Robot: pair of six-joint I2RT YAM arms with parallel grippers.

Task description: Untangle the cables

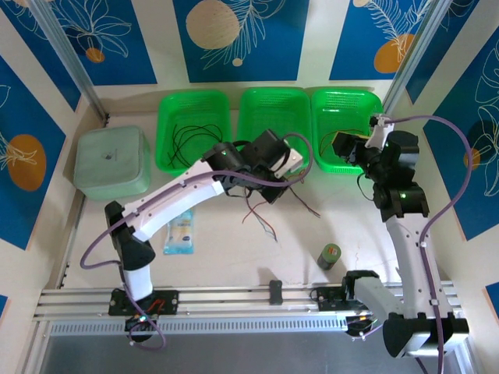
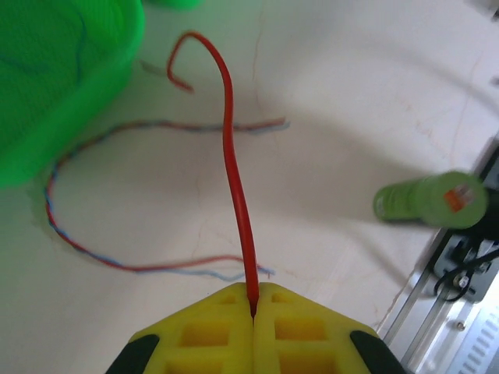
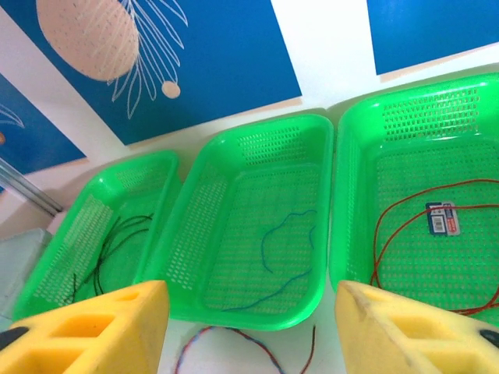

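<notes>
Red wire [image 2: 231, 156], thin, light and limp, sits pinched partway along in the closed left end effector [image 2: 254, 308], just in front of the middle green basket [image 1: 269, 117]. Right end effector [image 3: 249, 312] stands wide, empty. Ends likely grip best.

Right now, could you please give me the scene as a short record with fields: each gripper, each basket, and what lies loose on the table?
left gripper: shut on red cable
right gripper: open, empty, facing the baskets
left basket: black cables
middle basket: blue cable
right basket: red-brown cable
table: twisted red-blue cable, green cylinder
</notes>
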